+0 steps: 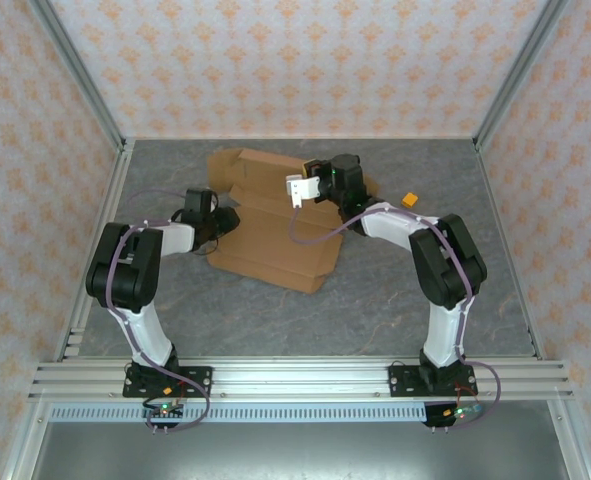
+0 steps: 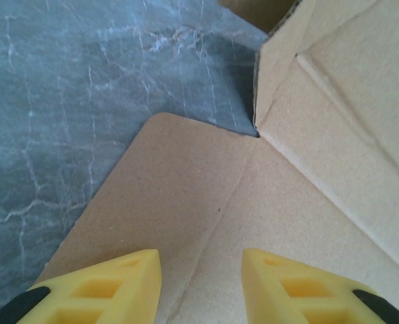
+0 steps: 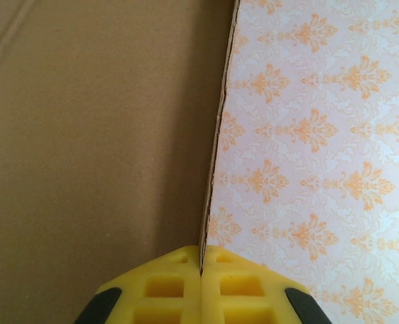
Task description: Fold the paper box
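Observation:
The paper box (image 1: 275, 235) is a brown corrugated cardboard sheet lying mid-table, with its back flaps partly raised. My left gripper (image 1: 225, 222) sits at the sheet's left edge. In the left wrist view its yellow fingers (image 2: 201, 260) stand apart just above a rounded flap (image 2: 185, 182) and its crease, with nothing between them. My right gripper (image 1: 313, 168) is at the box's back right. In the right wrist view it (image 3: 201, 253) is shut on the thin edge of an upright cardboard panel (image 3: 98, 148), with the patterned wall behind.
A tiny orange piece (image 1: 409, 200) lies on the grey table (image 1: 395, 290) to the right of the box. Patterned walls and metal frame posts close in the table at the back and both sides.

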